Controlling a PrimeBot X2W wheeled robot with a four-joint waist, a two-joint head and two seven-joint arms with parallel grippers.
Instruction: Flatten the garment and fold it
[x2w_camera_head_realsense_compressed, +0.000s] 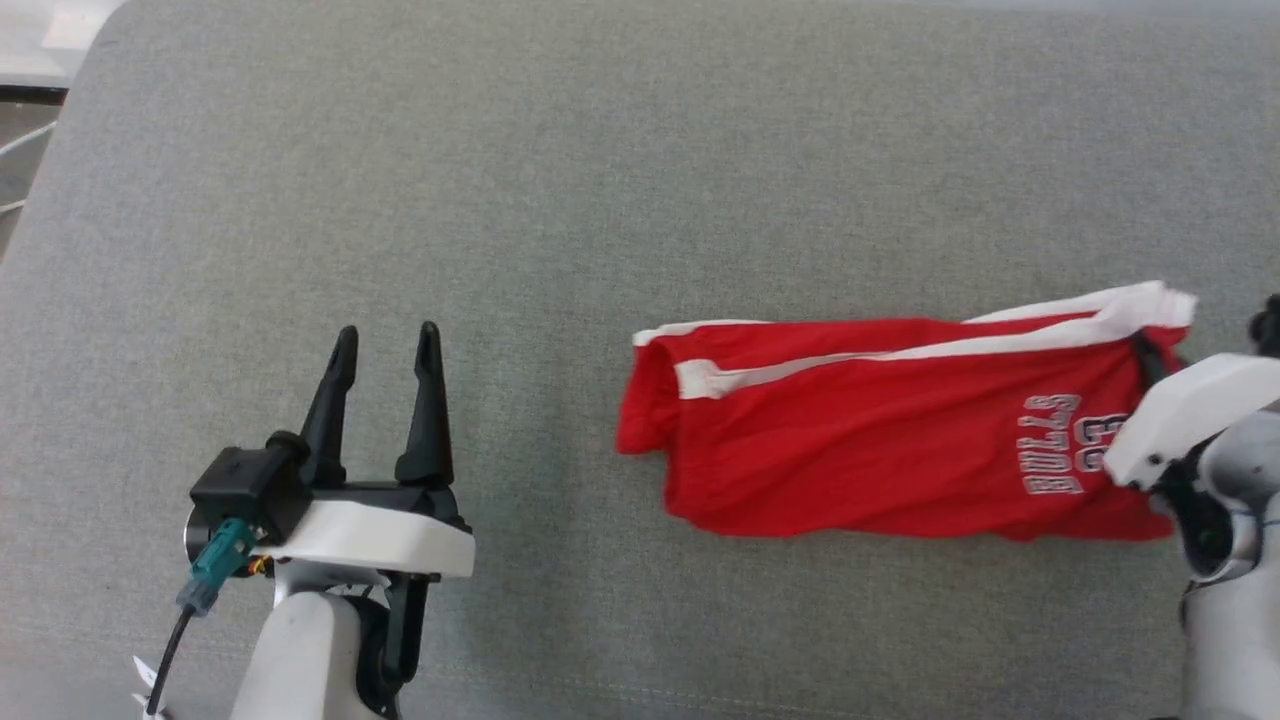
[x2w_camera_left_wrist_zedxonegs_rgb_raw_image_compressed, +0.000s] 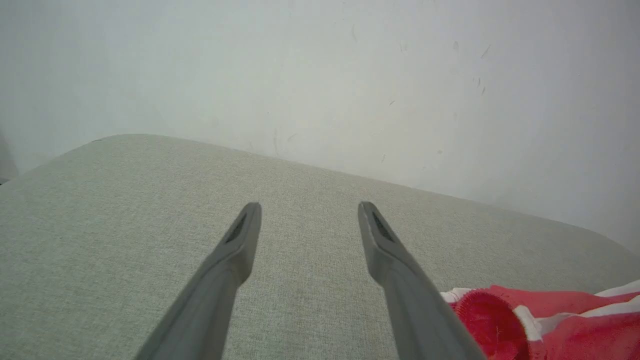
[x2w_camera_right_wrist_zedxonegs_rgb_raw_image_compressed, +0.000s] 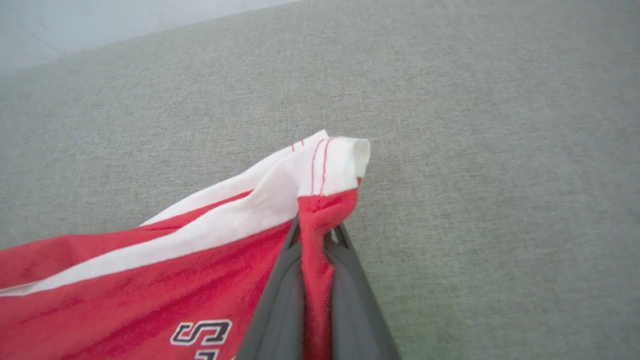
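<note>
Now, the shorts (x2w_camera_head_realsense_compressed: 880, 440) lie on the grey cushion (x2w_camera_head_realsense_compressed: 600, 150), over on the robot's right side. They're doubled along their length, white stripe on top, "BULLS 23" print facing up. The right gripper (x2w_camera_right_wrist_zedxonegs_rgb_raw_image_compressed: 317, 235) has its jaws pressed together on a red fold of cloth just below the white trim at the corner. A corner pinch looks like the right hold if the plan is to drag the fabric out flat or carry that end over. The left gripper (x2w_camera_head_realsense_compressed: 388, 335) hovers well apart from the shorts, jaws spread wide, holding nothing. It's likely placed to take the opposite end, which sits bunched and rounded. Flattening isn't finished, I'd say.
</note>
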